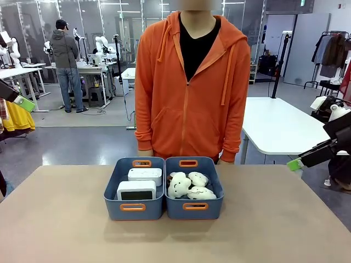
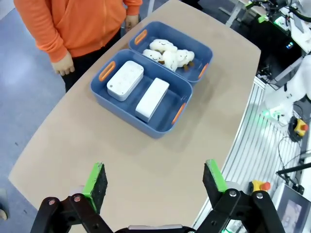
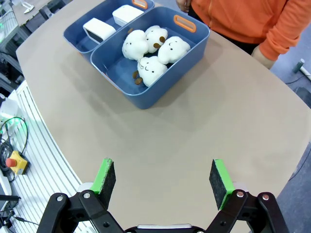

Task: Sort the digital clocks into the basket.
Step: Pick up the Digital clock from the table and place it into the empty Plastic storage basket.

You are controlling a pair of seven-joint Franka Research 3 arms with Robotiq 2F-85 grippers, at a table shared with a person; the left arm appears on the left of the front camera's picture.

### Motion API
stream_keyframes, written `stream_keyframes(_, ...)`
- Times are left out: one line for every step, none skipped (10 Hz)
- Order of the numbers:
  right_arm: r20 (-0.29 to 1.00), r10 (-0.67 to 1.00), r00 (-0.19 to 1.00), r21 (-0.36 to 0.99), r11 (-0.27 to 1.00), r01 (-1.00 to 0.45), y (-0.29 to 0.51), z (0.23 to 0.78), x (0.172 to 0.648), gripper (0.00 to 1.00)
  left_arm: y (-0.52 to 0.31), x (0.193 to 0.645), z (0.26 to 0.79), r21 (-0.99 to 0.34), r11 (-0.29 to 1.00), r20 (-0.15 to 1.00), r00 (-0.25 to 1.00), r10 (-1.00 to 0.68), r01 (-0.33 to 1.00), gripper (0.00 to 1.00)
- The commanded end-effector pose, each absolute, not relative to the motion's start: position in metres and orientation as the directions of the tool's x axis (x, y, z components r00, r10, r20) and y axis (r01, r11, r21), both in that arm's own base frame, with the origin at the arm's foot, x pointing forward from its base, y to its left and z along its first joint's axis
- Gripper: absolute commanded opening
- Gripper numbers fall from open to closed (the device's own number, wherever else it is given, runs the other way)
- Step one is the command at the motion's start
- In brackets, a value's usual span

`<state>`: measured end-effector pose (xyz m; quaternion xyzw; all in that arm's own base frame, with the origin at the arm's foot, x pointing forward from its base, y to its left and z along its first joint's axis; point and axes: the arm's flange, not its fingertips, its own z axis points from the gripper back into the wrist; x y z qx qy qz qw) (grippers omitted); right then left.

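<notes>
Two white digital clocks lie side by side in the left blue basket: the near one stands on edge, the far one lies flat. In the left wrist view the dotted-face clock and the other clock sit inside the basket, well ahead of my open, empty left gripper. My right gripper is also open and empty, above bare table short of the bins. In the front view the left gripper and right gripper hang high at the picture's edges.
An identical blue bin touches the basket on its right and holds several cream cloud toys. A person in an orange hoodie stands at the far edge, hands down behind the bins. Bare tabletop surrounds both bins.
</notes>
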<state>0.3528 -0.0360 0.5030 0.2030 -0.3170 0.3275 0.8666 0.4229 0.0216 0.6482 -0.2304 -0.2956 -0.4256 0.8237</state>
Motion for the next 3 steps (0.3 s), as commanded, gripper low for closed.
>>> stream_keyframes(0.676,0.441,0.59,0.146,0.705,-0.694,-0.0365,0.5037,0.3512,0.98,0.0231,0.4232,0.6535,-0.148,0.531,0.664,0.482,-0.572,0.834,1.0)
stream_keyframes(0.676,0.441,0.59,0.146,0.705,-0.694,-0.0365,0.5037,0.3512,0.98,0.0231,0.4232,0.6535,-0.148,0.531,0.664,0.482,-0.572,0.834,1.0)
stream_keyframes(0.676,0.441,0.59,0.146,0.705,-0.694,-0.0365,0.5037,0.3512,0.98,0.0231,0.4232,0.6535,-0.148,0.531,0.664,0.482,-0.572,0.834,1.0)
